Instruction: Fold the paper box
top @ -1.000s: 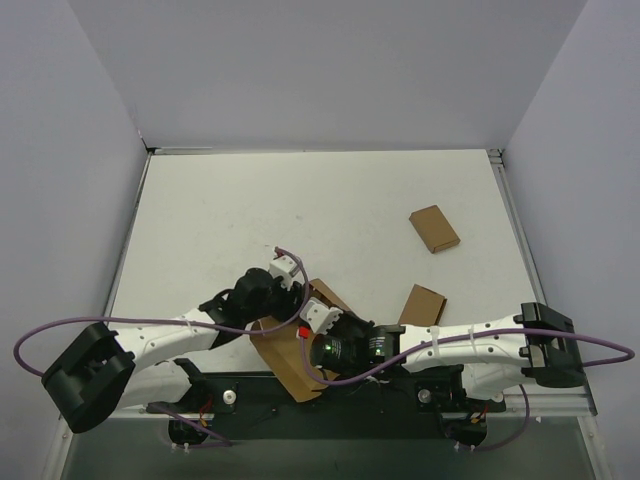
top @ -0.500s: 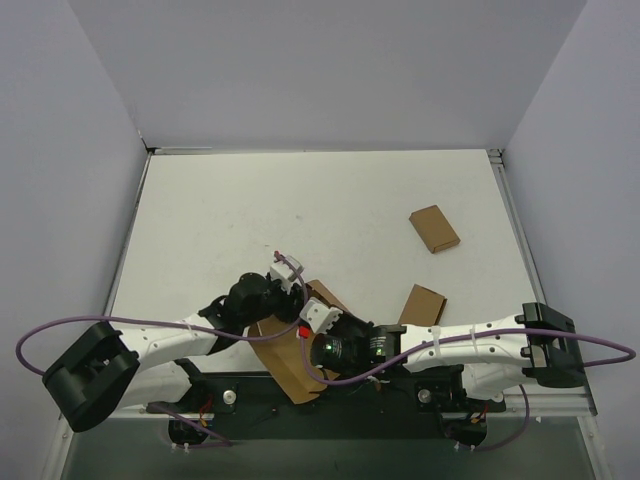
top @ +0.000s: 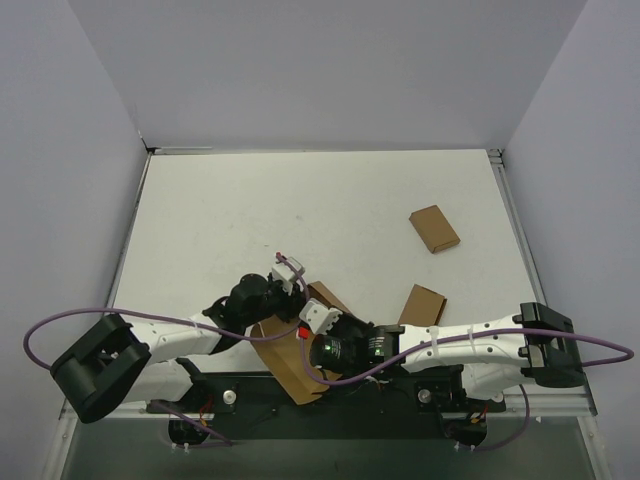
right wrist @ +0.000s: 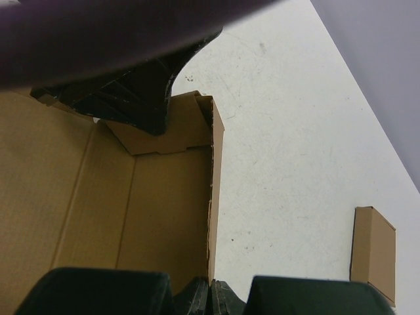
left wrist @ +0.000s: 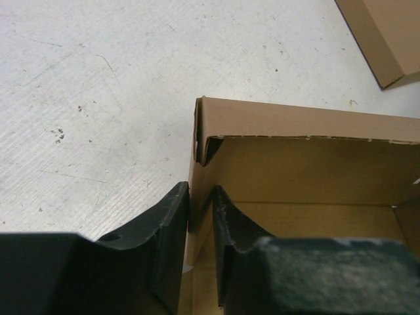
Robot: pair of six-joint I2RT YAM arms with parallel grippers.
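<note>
The table (top: 250, 210) carries the paper box (top: 285, 358) at the middle of its near edge, open-topped. The right gripper (right wrist: 211, 290) is clamped on one wall's edge; the left gripper (left wrist: 201, 200) straddles another wall near a corner, and I cannot tell whether it pinches.

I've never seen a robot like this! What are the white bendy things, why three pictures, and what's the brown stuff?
Those are a robot's left arm and right arm, bolted at the near edge of a table. Each ends in a two-finger gripper. The wide picture looks down from above. The other two come from cameras on the wrists, so each shows its own fingers. The big brown thing is the paper box, partly folded. A far small box and a near small box lie to the right. The right gripper is pinching one wall of it. The left gripper has a finger on each side of a wall near a corner; I can't tell if it squeezes.
</note>
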